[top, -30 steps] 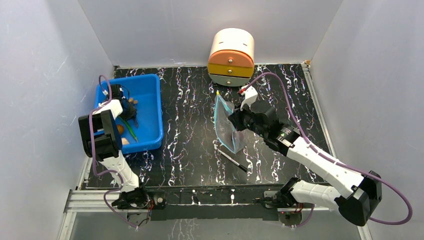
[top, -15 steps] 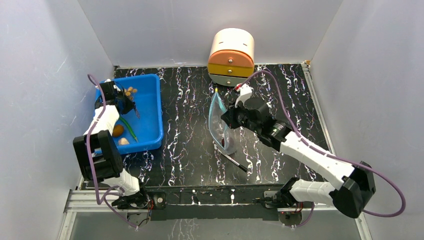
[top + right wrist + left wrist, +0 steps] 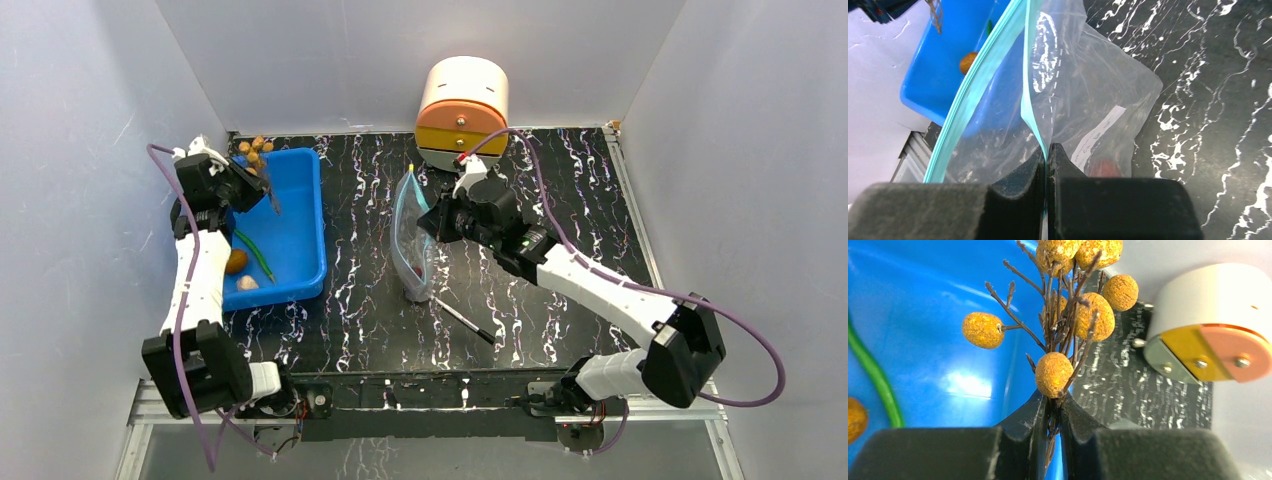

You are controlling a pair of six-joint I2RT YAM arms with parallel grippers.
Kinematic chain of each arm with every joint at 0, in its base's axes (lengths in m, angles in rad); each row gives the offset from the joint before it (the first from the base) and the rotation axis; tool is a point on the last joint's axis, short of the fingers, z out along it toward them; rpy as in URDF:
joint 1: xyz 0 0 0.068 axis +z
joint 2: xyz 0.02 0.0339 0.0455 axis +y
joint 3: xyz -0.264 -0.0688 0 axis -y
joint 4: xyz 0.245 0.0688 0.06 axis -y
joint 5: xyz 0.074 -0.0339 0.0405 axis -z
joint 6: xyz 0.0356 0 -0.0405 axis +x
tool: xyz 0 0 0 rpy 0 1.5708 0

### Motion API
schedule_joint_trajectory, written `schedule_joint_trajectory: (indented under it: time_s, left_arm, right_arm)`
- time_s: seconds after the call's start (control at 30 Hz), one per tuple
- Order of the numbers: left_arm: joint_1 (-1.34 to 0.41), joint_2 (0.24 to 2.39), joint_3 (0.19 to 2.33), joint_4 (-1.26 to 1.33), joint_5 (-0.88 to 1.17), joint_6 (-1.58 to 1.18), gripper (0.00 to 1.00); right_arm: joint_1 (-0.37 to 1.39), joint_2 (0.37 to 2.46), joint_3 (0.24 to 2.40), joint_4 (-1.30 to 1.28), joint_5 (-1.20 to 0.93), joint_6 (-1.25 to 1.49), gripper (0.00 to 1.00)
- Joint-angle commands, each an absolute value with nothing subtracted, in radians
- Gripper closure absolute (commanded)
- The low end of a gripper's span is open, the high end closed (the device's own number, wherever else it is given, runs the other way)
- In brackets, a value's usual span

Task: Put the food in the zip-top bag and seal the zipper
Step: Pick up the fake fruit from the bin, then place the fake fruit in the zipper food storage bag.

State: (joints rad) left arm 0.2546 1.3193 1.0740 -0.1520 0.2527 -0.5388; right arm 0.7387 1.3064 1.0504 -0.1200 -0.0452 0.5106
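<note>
Jaws on your left gripper (image 3: pixel 1052 407) are pinched almost together on the lower stem of the twig of brown balls (image 3: pixel 1068 315), and the cluster stands up clear of the fingertips. Seen from above, you hold it in the air over the far left corner of the blue tray (image 3: pixel 300 215), with the balls just past the back rim. Down in the tray lie an orange lump (image 3: pixel 236 261), a tan lump (image 3: pixel 247 283) just nearer you, and a thin green strip (image 3: pixel 255 252) beside them.

Your right gripper (image 3: pixel 1046 152) is closed tight on one lip of the zip-top bag (image 3: pixel 1088 90), nipping the plastic right at the zipper (image 3: pixel 979 85). The bag hangs from that grip near the middle of the table (image 3: pixel 560 200), its lower end down at the black marbled top, well apart from the tray. The mouth gapes, the two teal edges spread apart. Through the clear wall you can see the white label (image 3: pixel 1098 130) and something red low in the bag; what it is, you cannot tell. A white pen with a black end (image 3: pixel 462 320) lies just nearer you than the bag, and the cream and orange drawer unit (image 3: pixel 462 112) stands at the back wall
</note>
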Motion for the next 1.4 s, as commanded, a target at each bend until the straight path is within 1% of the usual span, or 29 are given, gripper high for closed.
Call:
schedule_joint_trajectory:
  time_s: [0.0,0.1,0.23,0.33,0.47,0.6,0.73,0.87,0.93,1.0,1.1,1.23,1.37]
  left_arm:
    - [0.229,1.208,1.100,-0.120,0.395,-0.558,0.92]
    - [0.205,1.150,1.105,-0.121,0.449,-0.585,0.92]
    - [0.159,1.087,1.099,-0.069,0.587,-0.678,0.92]
    - [0.089,1.080,1.109,-0.044,0.660,-0.717,0.92]
    - [-0.027,1.074,1.112,0.007,0.702,-0.729,0.91]
    - [-0.090,1.069,1.073,0.182,0.770,-0.817,0.91]
    - [-0.172,1.049,0.981,0.359,0.754,-0.886,0.91]
    - [-0.242,1.052,0.929,0.426,0.754,-0.839,0.90]
    - [-0.269,1.028,0.888,0.448,0.718,-0.793,0.89]
    - [-0.289,0.995,0.823,0.517,0.677,-0.766,0.88]
    - [-0.298,1.001,0.768,0.599,0.687,-0.762,0.88]
    - [-0.321,1.025,0.706,0.657,0.707,-0.736,0.88]
    - [-0.328,0.999,0.653,0.635,0.673,-0.673,0.88]
  right_arm:
    - [0.763,1.341,1.101,-0.013,-0.066,0.612,1.00]
    - [0.772,1.367,1.099,0.001,-0.065,0.639,1.00]
    - [0.780,1.397,1.107,0.012,-0.065,0.706,1.00]
    - [0.787,1.414,1.125,0.000,-0.055,0.772,1.00]
    - [0.791,1.426,1.135,0.026,-0.072,0.817,1.00]
    - [0.796,1.447,1.154,0.022,-0.064,0.832,1.00]
    - [0.800,1.461,1.141,0.045,-0.077,0.871,1.00]
    - [0.808,1.462,1.120,0.076,-0.090,0.909,1.00]
    - [0.810,1.463,1.120,0.084,-0.087,0.914,1.00]
    - [0.811,1.463,1.127,0.083,-0.084,0.919,1.00]
    - [0.811,1.460,1.132,0.081,-0.080,0.932,1.00]
    - [0.811,1.441,1.131,0.094,-0.083,0.953,1.00]
    - [0.811,1.415,1.125,0.093,-0.067,0.953,1.00]
